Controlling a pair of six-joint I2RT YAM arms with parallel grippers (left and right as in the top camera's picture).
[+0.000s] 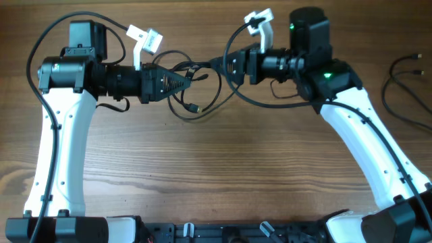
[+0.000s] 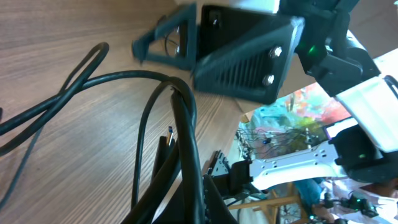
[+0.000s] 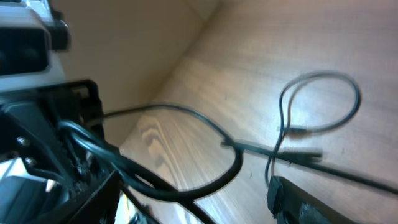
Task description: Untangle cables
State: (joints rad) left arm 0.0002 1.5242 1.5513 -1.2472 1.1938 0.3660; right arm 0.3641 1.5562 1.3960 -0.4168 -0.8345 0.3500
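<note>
Left end effector (image 1: 187, 82) clamped shut on cables (image 1: 196, 106), tangle mid-counter (image 1: 216, 175) between arms. Right end effector (image 1: 219, 64) open beside loop. Best: pinch single strand, pull right slowly, left anchoring.

Thin black cables (image 3: 230, 145) cross the wooden table (image 3: 280, 37), one looping at the far right, the rest bunching into the left gripper (image 3: 87, 152) at left.
</note>
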